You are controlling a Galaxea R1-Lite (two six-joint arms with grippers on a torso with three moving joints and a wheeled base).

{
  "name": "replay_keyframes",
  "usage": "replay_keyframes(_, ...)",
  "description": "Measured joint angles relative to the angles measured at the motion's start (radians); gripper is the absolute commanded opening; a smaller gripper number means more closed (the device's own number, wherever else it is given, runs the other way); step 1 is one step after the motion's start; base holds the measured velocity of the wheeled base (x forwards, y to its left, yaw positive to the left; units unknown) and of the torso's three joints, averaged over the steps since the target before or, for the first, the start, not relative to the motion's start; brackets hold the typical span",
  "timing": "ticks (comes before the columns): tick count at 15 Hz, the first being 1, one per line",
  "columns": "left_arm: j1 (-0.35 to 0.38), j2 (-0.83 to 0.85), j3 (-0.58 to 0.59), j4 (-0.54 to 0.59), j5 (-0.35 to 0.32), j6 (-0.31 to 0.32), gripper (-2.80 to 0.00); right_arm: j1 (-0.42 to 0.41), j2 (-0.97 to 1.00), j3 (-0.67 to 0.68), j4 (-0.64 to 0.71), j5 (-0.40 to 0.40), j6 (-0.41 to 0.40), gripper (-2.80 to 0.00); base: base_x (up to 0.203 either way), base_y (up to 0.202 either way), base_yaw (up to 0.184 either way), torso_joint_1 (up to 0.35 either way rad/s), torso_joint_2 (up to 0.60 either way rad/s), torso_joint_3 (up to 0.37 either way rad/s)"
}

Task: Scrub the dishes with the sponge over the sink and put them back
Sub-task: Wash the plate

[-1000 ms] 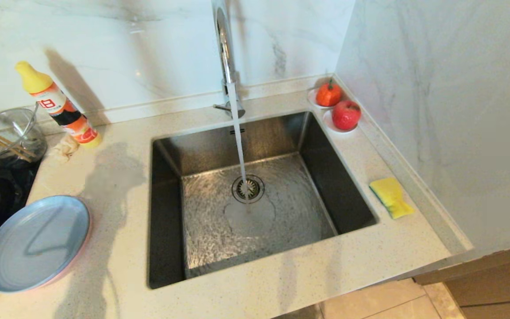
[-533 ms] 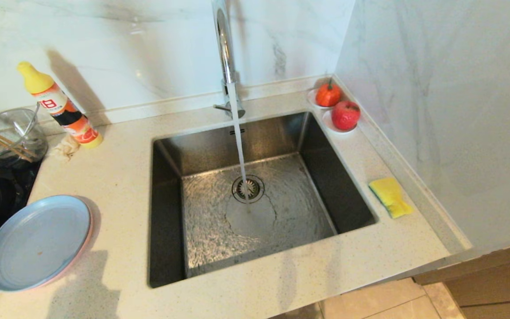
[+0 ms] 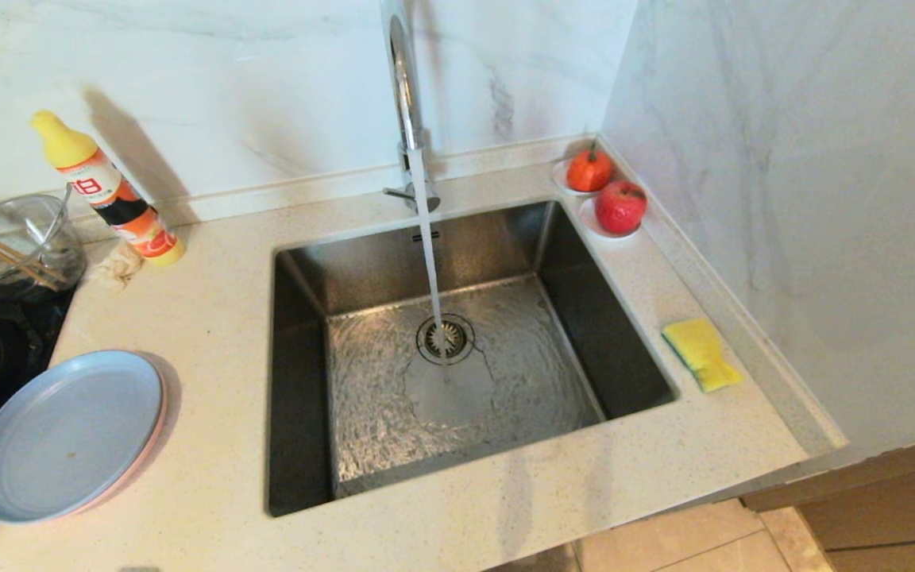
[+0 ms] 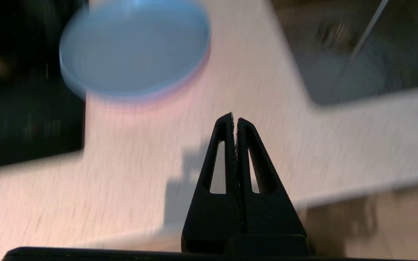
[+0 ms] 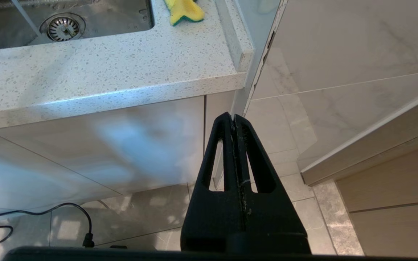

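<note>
Plates: we see the light blue plate (image 3: 67,435) stacked on the pink plate (image 3: 154,445), on the counter left of the sink (image 3: 457,349)
Sponge: sponge (image 3: 701,353) right of the basin, long axis along its rim
Left gripper: left gripper (image 4: 235,119) pressed closed, empty, over the counter; plates just ahead, so we judge this arm nearer them
Right gripper: right gripper (image 5: 233,117) closed, empty, parked beyond the counter edge, nearer the sponge
Water: faucet (image 3: 406,95) running

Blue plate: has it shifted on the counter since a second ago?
No. The blue plate sits at the same spot left of the sink, stacked on the pink plate; only a shadow cleared off it.
</note>
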Motion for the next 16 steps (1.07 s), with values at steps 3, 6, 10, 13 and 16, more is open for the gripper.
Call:
replay_keyframes(3,-0.002,-0.021,0.036,-0.131,-0.067,0.009,-2.8,0.0,0.0,0.001,0.0,0.0,0.0,-2.8,0.0,0.0,0.0,0.0,0.0,0.0)
replay_keyframes(6,-0.003,-0.026,0.042,-0.132,-0.062,-0.019,-2.8,0.0,0.0,0.0,0.0,0.0,0.0,-2.8,0.0,0.0,0.0,0.0,0.0,0.0)
replay_keyframes(10,-0.003,-0.026,0.043,-0.132,-0.061,-0.021,-2.8,0.0,0.0,0.0,0.0,0.0,0.001,-2.8,0.0,0.0,0.0,0.0,0.0,0.0)
replay_keyframes(13,-0.003,-0.026,0.044,-0.132,-0.061,-0.021,-2.8,0.0,0.0,0.001,0.002,-0.001,-0.009,-2.8,0.0,0.0,0.0,0.0,0.0,0.0)
replay_keyframes(16,-0.004,-0.026,0.044,-0.132,-0.061,-0.021,-2.8,0.0,0.0,0.001,0.004,-0.003,-0.027,-2.8,0.0,0.0,0.0,0.0,0.0,0.0)
